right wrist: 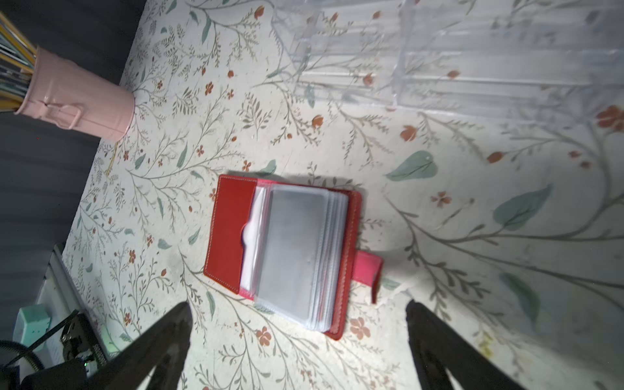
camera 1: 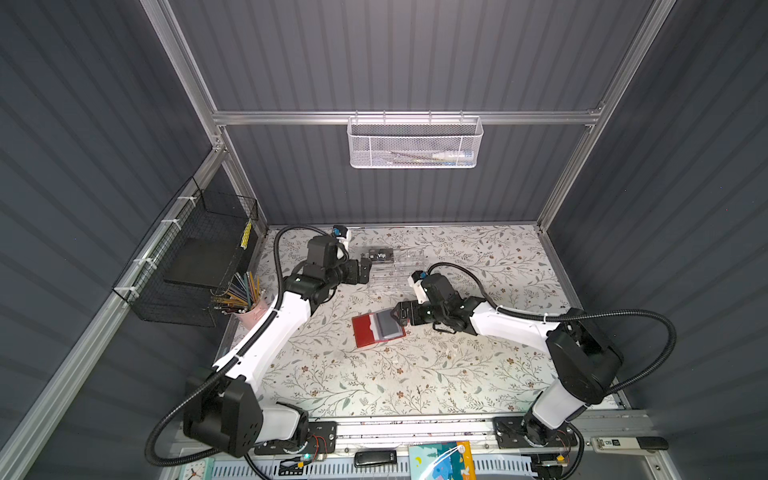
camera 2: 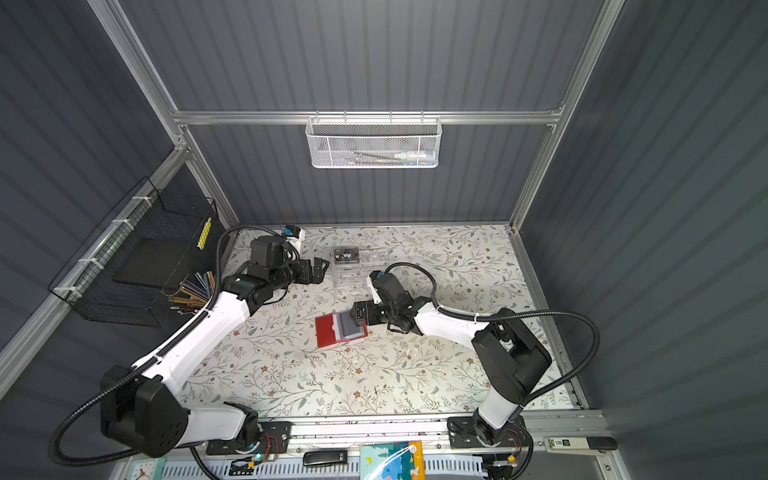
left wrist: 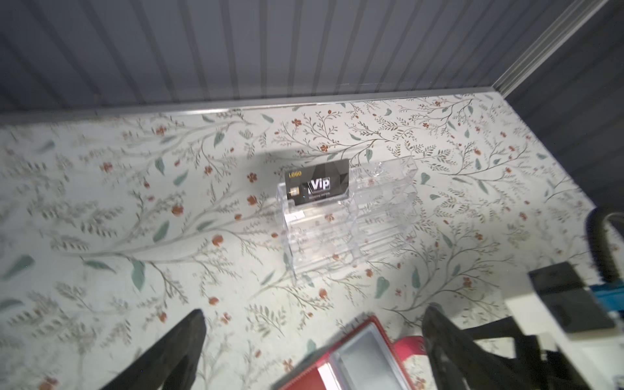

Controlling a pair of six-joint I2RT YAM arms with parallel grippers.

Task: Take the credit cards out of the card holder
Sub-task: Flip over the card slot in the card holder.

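Our right gripper point(right wrist: 297, 305) hung nearest, fingers spread wide and empty. The open card holder point(right wrist: 233, 233) lay flat on the table point(right wrist: 439, 236) just ahead, between the fingers. We judged that its sleeves point(right wrist: 334, 256) ran lengthwise roughly along the gripper's reach, slightly skewed. A grey card point(right wrist: 293, 250) showed in the top sleeve. Our left gripper point(camera 1: 368, 270), also spread and empty, sat well apart from the holder, beside the organizer point(camera 1: 399, 274), where a Vip card point(camera 1: 381, 256) stood. So the right arm was nearer. It did not touch the sleeves.
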